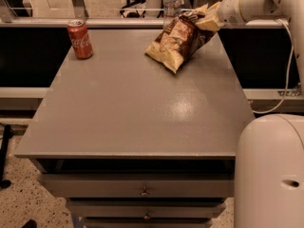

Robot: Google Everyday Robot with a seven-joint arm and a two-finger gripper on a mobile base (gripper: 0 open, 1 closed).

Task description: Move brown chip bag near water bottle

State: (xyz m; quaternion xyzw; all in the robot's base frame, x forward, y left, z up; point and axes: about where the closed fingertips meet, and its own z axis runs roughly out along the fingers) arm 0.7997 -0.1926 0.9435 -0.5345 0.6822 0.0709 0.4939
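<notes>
The brown chip bag (180,41) lies tilted at the back right of the grey table (142,113), its lower pale end resting on the top. My gripper (212,19) is shut on the bag's upper right end and holds that end raised. The clear water bottle (172,4) stands at the table's far edge, just behind the bag's upper left part; only its lowest part is hidden by the bag.
A red Coca-Cola can (80,39) stands at the back left of the table. My white arm (256,1) reaches in from the upper right, and my base (270,175) fills the lower right. Drawers (142,191) sit under the front edge.
</notes>
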